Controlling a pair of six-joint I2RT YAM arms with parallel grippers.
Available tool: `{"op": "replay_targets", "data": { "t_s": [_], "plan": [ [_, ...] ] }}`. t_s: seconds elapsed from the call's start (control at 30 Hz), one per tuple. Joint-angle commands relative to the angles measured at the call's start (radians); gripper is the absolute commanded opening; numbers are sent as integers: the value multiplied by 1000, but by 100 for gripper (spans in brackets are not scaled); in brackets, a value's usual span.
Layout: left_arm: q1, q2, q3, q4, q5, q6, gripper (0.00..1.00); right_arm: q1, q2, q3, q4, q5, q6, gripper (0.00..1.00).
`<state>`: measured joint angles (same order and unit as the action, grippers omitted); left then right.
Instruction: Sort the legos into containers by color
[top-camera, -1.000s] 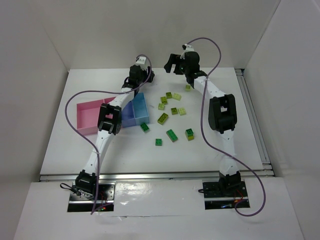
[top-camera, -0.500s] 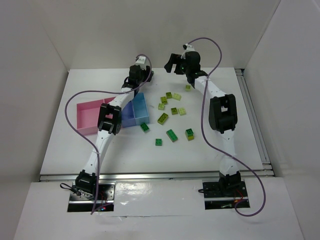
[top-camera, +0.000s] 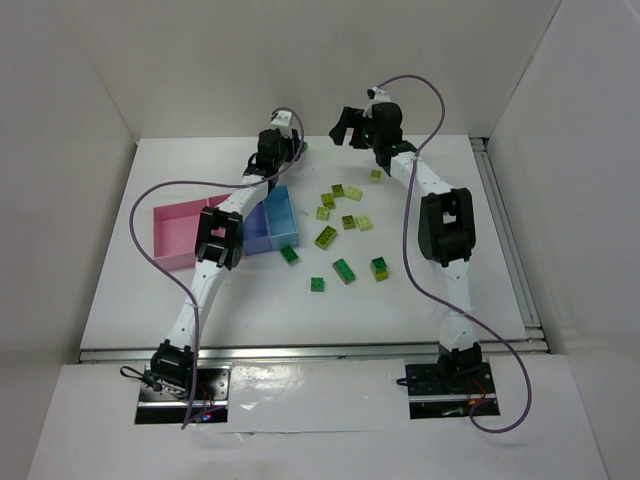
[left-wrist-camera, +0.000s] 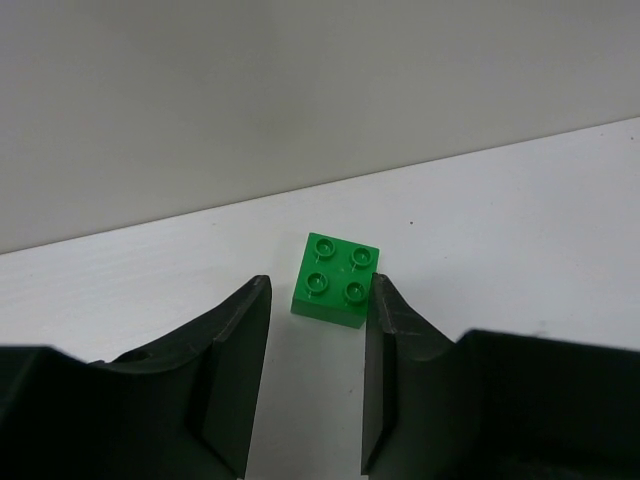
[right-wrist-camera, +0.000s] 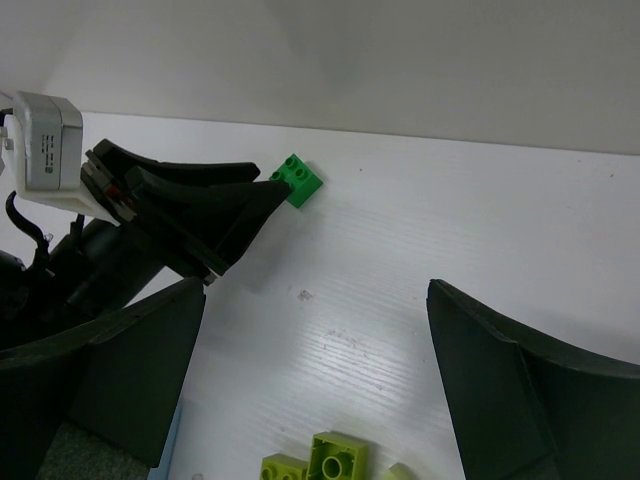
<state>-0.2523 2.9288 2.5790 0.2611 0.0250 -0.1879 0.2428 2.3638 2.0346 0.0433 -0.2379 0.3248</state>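
- The containers (top-camera: 165, 240) lie behind the left claw, back toward its arm's base and off to its left. A pink bin shows plainly. Blue bins join it on the right and are partly hidden under the forearm.
- The left claw (left-wrist-camera: 320, 288) is down at the table (left-wrist-camera: 520, 220), close to the back wall (left-wrist-camera: 300, 80). It is released: the two fingers stand partly apart with bare table in the gap, and they clamp nothing.
- A green brick (left-wrist-camera: 335, 280) with four studs facing up lies flat on the table just ahead of the left claw's tips. Its near edge sits at the mouth of the gap. The right fingertip (left-wrist-camera: 380, 300) meets the brick's near right corner, though whether it truly presses on it cannot be told. The left fingertip (left-wrist-camera: 258, 300) stands clear of the brick.
- The right claw (right-wrist-camera: 316, 290) hangs above the table, spread wide and empty, pointing toward the left claw. In its wrist view the green brick lies ahead of it and a little left of the middle of its gap, at the tips of the left claw.
- The other legos (top-camera: 340, 220), dark green and yellow-green, are scattered loose on the table behind and below the right claw, toward its arm's base. Three yellow-green ones show at the bottom edge of its wrist view, under the gap between its fingers. None of them touches either claw.
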Motion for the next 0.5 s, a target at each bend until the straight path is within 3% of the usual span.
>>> {"op": "replay_targets", "data": {
  "t_s": [0.0,0.47],
  "plan": [
    [-2,-2,49,59,15,8,47,-10,-18,21,26,-14,8,99],
    [-2,-14,37,17,53,-13,38,-10,-9,39,26,-14,8,99]
  ]
}}
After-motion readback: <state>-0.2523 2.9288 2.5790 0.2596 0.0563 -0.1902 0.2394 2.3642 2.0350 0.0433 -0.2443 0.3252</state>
